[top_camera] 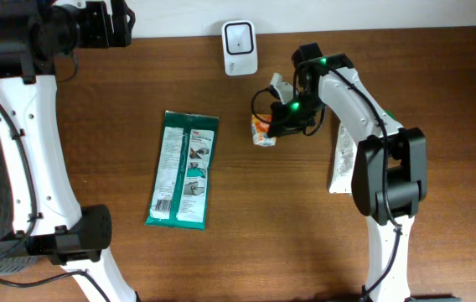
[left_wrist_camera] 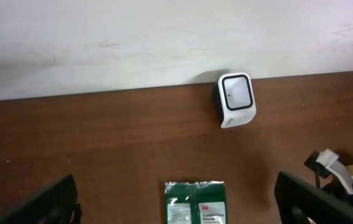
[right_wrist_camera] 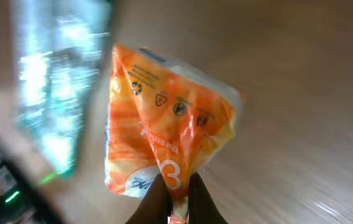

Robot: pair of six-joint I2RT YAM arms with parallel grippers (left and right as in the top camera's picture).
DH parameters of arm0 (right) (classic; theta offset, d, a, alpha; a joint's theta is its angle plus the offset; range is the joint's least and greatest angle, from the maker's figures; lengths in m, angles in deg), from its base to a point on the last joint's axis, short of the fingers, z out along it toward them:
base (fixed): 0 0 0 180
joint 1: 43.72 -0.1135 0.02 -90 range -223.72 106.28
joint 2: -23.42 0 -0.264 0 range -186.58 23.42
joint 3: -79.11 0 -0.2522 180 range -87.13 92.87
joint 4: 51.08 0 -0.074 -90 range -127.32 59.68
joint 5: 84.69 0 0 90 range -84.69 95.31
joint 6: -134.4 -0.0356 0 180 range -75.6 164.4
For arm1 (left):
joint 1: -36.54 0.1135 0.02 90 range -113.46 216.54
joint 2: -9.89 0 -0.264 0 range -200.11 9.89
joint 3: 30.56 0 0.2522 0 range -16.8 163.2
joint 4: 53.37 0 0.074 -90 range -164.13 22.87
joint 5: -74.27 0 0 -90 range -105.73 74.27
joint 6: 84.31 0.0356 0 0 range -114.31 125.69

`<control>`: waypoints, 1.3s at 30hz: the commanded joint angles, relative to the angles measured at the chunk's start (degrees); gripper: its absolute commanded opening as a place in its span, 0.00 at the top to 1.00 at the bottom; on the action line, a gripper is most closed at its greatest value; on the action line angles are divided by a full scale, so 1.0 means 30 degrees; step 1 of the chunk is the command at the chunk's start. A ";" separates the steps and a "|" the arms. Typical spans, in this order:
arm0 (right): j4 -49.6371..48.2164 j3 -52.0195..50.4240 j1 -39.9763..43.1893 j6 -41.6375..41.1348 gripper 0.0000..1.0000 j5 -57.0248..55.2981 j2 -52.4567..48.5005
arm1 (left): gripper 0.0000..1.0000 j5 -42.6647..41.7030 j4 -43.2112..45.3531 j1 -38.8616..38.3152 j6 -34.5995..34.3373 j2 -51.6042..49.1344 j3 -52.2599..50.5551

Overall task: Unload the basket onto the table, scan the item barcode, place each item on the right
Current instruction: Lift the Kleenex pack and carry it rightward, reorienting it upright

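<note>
Items on the brown bench point(top_camera: 137, 101) include one flat green packet point(top_camera: 184, 169), one orange pouch point(top_camera: 262, 131), and one flat white pack point(top_camera: 339, 159) partly hidden under the right arm. One white scanner point(top_camera: 240, 48) stands at the far edge by the wall, showing a dark-framed window on its face. Two arms flank the bench.

The right end effector point(top_camera: 287, 116) is pinched closed on the orange pouch. It holds the pouch just near-right of the scanner and well apart from the green packet. Whether the pouch touches the bench cannot be told.

In the right wrist view the pouch is crinkled glossy film, orange with white patches. It has small round dark symbols near its upper part and a white numeral 3 just above the fingertips point(right_wrist_camera: 155, 202), which grip its lower seam.

The left end effector point(top_camera: 108, 21) hangs at the far-left corner, jaws spread wide and holding nothing.
</note>
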 commanded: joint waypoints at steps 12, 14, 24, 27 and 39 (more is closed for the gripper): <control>0.0896 0.0386 0.1333 0.3512 0.96 1.6487 0.2812 | 0.01 -0.0211 0.0022 0.0131 0.0284 0.0430 0.0291; 0.1326 0.0386 0.1821 0.3512 0.96 1.7325 0.3242 | 0.01 -0.0204 0.0022 0.0131 0.0284 0.0430 0.0291; 0.1858 0.0379 0.2805 0.3738 0.96 1.7369 0.3781 | 0.01 -0.0211 0.0022 0.0131 0.0291 0.0430 0.0291; 0.1880 0.0379 0.2805 0.3730 0.96 1.7369 0.3781 | 0.01 -0.0211 0.0029 0.0131 0.0291 0.0430 0.0291; 0.2164 0.0379 0.2805 0.3723 0.96 1.6611 0.3781 | 0.01 -0.0204 0.0022 0.0131 0.0284 0.0430 0.0291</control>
